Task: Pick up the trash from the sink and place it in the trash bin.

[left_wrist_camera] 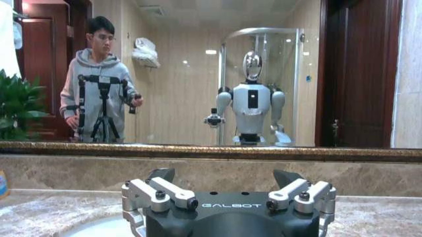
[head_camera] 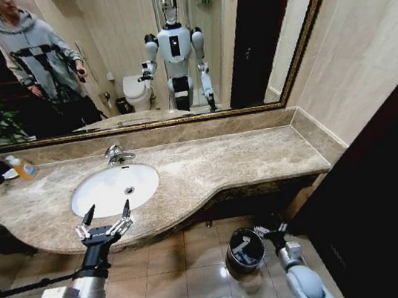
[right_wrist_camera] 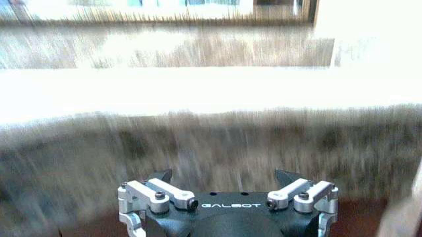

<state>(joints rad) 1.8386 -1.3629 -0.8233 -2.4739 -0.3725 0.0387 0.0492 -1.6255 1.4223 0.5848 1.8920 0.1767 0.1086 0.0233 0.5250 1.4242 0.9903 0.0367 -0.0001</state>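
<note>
The left tool [head_camera: 106, 217] hovers released at the counter [head_camera: 223, 162] edge, just short of the sink [head_camera: 114, 189], where no trash can be made out. The right tool [head_camera: 271, 232], also released, hangs beside the bin [head_camera: 244, 251]. Risk: reaching in blind could knock the faucet [head_camera: 116, 154]

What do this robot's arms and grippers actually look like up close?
The arms are smooth white-grey shells ending in black wrists. The left gripper has two dark pointed fingers on silver metal linkages with black bolts. Its black body carries the word GALBOT in pale letters. The right gripper, beside the trash bin, is built the same way, black with silver parts. Thin black cables trail by the left arm.
</note>
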